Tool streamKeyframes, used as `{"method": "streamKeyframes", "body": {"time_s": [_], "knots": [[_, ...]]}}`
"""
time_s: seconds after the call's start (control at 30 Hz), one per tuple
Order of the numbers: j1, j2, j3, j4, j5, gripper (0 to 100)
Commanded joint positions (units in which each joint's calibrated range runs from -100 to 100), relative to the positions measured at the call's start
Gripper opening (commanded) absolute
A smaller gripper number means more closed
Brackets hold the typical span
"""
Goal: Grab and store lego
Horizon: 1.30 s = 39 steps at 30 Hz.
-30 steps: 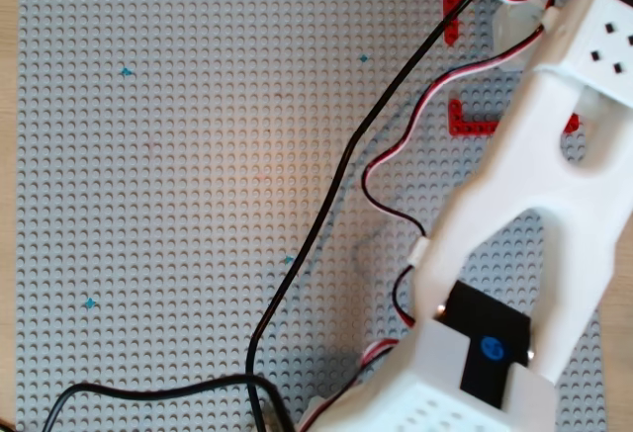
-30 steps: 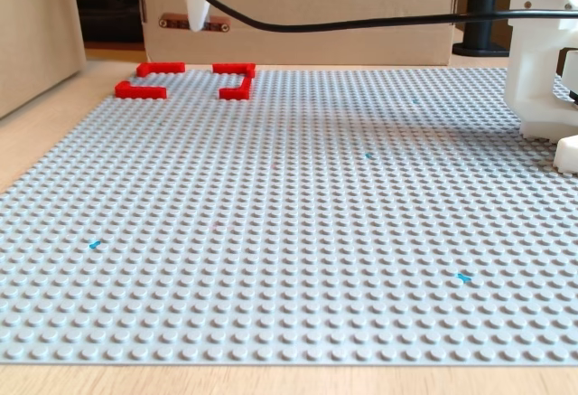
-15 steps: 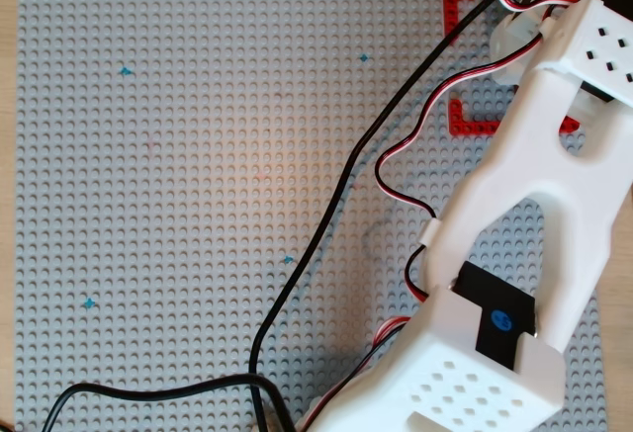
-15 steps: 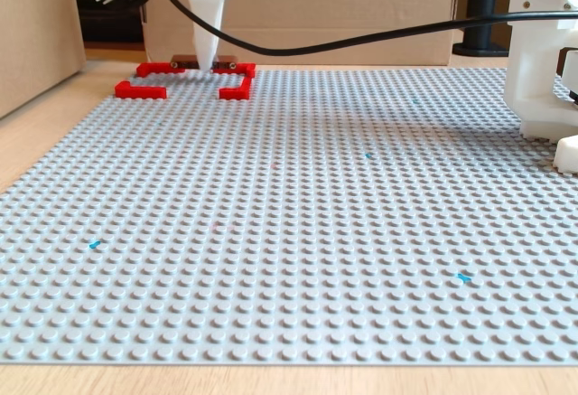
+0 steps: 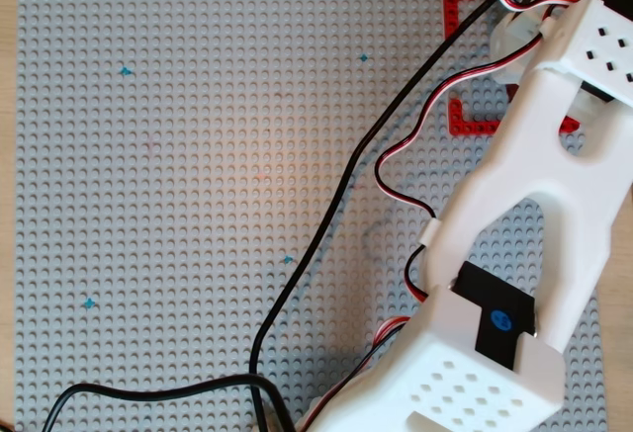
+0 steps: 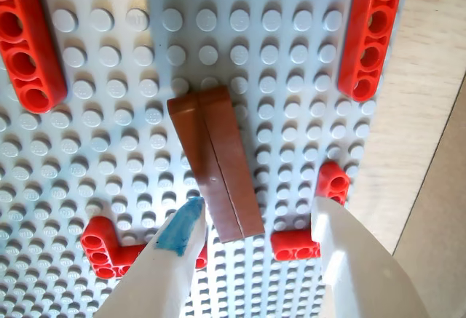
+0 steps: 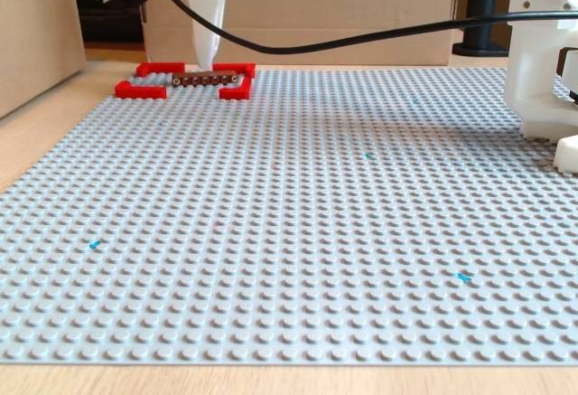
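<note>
1. Right now the lego [image 6: 216, 164] lies flat on the grey baseplate [image 6: 240, 34], mid-frame in the wrist view, inside the red brackets [image 6: 25, 41].
2. At the bottom, the gripper [image 6: 255, 223] has its fingers [image 6: 178, 234] spread, 1 on each side of the brick's near end, pinching nothing.
3. From the fixed view, the brick sits upper left.

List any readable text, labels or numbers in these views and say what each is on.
No text can be read.
Baseplate studs carry embossed marks, too blurred to read in the wrist view.
Blue round sticker on the arm's black part: too small to tell whether it bears any sign.
Brown lego, red brackets: no markings visible.
</note>
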Motion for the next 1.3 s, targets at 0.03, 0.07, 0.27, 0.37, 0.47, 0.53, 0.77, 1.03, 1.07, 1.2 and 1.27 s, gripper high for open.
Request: {"method": "streamKeyframes", "body": {"time_s": [0.03,0.07,0.27,0.37,0.47,0.53,0.77,1.03,1.07,1.2,1.27], "knots": [[-0.42,-1.37,-2.75,4.96,-2.57,9],[-0.5,-1.37,-3.75,6.26,-2.88,7],[-1.68,-1.37,-22.08,23.61,-7.16,2],[-3.32,-3.23,-25.71,23.61,-7.58,2],[-5.32,-8.39,-22.44,23.61,-9.83,2],[-6.51,-13.81,-16.91,23.61,-11.66,2],[-9.7,-39.81,12.49,23.52,-16.36,2],[-12.66,-70.97,39.26,23.52,-17.56,2],[-12.74,-74.69,42.07,23.52,-17.51,2],[-14.15,-87.48,53.42,23.52,-17.51,2],[-14.59,-92.81,58.59,23.43,-17.51,2]]}}
